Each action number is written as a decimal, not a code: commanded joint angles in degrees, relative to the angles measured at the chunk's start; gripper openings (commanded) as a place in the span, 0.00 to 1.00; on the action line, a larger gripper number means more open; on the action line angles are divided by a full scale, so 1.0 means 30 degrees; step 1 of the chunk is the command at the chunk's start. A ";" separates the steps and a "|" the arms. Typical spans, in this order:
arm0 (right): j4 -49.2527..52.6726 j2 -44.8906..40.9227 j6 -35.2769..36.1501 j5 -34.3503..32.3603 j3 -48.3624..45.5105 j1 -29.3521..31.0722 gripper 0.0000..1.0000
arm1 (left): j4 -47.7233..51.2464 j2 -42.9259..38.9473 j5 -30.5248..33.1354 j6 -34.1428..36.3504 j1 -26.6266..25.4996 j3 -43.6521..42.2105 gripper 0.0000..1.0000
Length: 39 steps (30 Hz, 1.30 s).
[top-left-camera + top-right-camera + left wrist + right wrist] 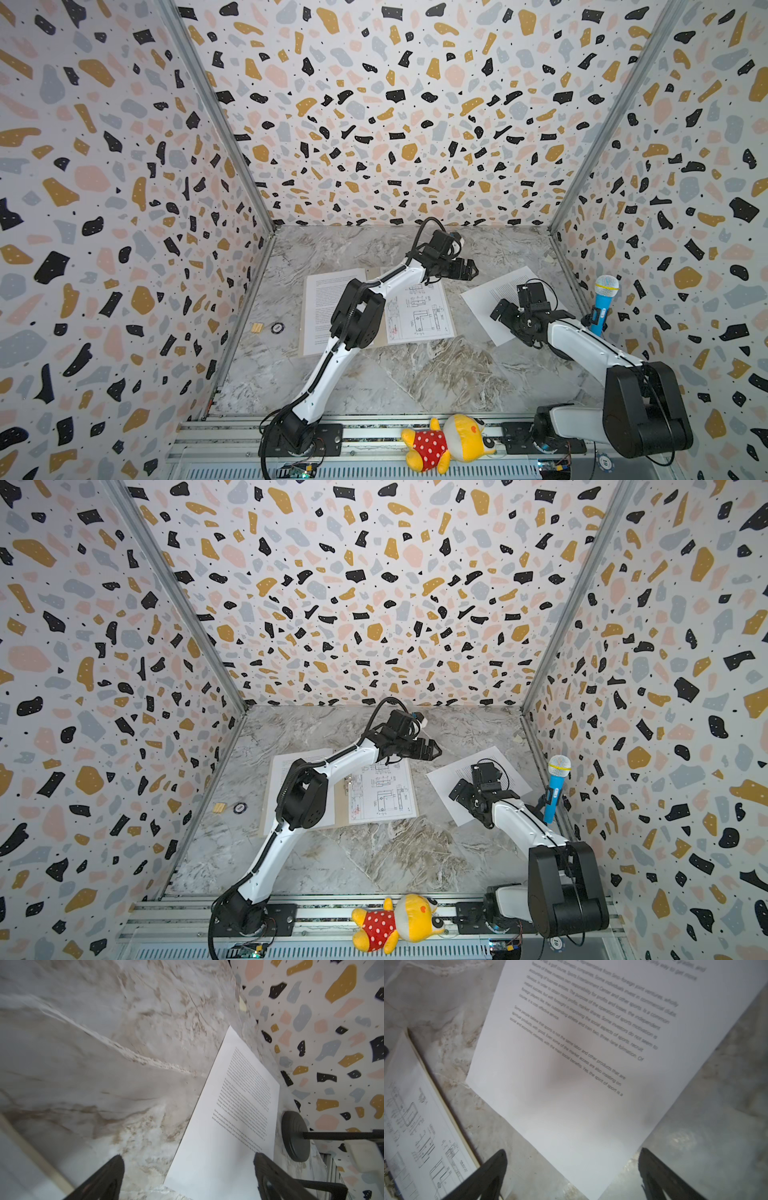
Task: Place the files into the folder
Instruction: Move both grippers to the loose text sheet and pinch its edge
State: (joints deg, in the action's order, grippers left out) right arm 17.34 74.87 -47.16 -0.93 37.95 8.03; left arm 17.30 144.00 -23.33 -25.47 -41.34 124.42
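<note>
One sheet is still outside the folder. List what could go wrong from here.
1. The loose text sheet lies flat on the table; the open right gripper may crumple it rather than lift it.
2. It lies skewed to the folder, so it may land crooked or shove the drawing sheet.
3. The microphone stand stands close beside it; the arm could knock it.

A robotics lab booth: patterned walls [374, 104] enclose a marble-look table [415, 374], with arms [316, 386] bolted to aluminium rails [365, 432].

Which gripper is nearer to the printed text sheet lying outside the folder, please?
Right. The right gripper hangs open directly over the text sheet; the left gripper, also open, is off the sheet's edge, on the side toward the folder.
</note>
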 commanded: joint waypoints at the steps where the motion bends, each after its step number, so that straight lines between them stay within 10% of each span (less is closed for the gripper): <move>1: 0.1477 0.0092 -0.0804 -0.1270 -0.0288 -0.0423 0.99 | 0.0402 0.0444 -0.0378 0.0747 -0.0589 0.1198 0.98; 15: -0.2374 0.0472 0.1509 0.3303 -0.2233 -0.3959 1.00 | 0.1818 0.2038 0.1346 0.1680 -0.1855 0.1428 0.95; 39: -0.5946 0.5210 0.2926 1.0304 -0.0612 -0.4617 0.98 | -0.3824 -0.2803 -0.0865 -0.2685 -0.1922 -0.7893 0.87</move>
State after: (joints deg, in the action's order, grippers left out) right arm -6.22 87.99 -38.70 26.70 37.21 -5.67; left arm 7.05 136.38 -24.60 -29.30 -46.70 103.09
